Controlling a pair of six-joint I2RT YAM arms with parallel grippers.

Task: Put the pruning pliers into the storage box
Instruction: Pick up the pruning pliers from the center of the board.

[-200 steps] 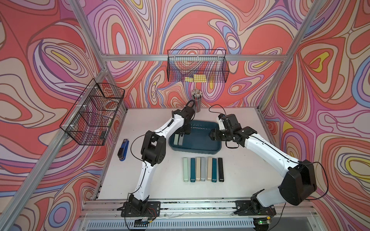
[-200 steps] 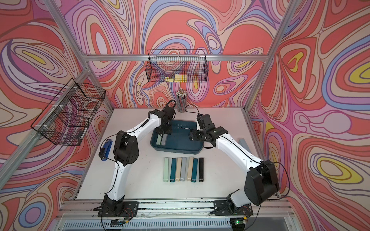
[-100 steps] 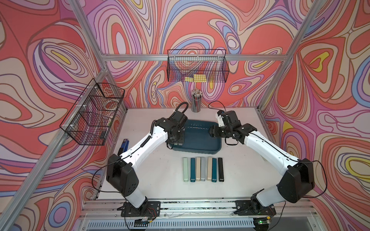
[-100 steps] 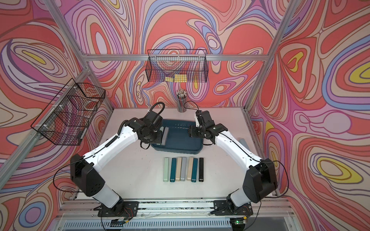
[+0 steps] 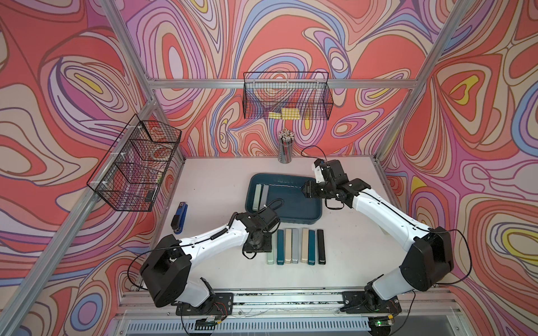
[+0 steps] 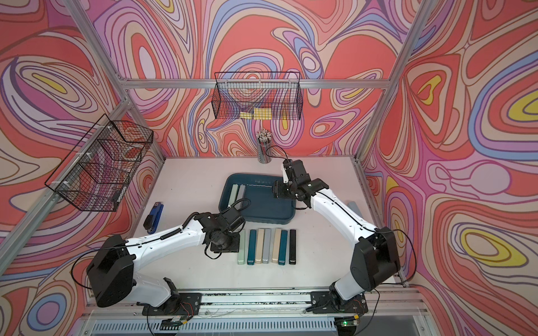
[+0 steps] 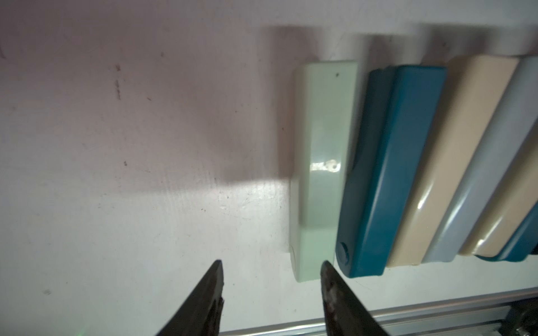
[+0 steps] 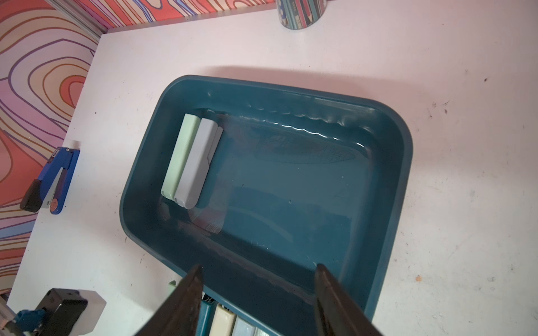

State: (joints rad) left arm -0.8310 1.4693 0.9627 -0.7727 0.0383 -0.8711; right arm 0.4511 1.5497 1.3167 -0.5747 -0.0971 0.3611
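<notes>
Beside the row of seven pliers (image 5: 297,245) on the table (image 5: 221,186), the left gripper (image 7: 271,263) is held with jaws parted and empty, near the pale green pliers (image 7: 320,174) at the row's end. Two pliers (image 8: 189,163) are already laid in the box (image 5: 294,218) (side by side, at one end). The right gripper (image 8: 258,265), jaws likewise apart and empty, is poised at the box's rim. A third pick seems to be in hand: the left jaws must be centred across the pale green pliers and closed.
</notes>
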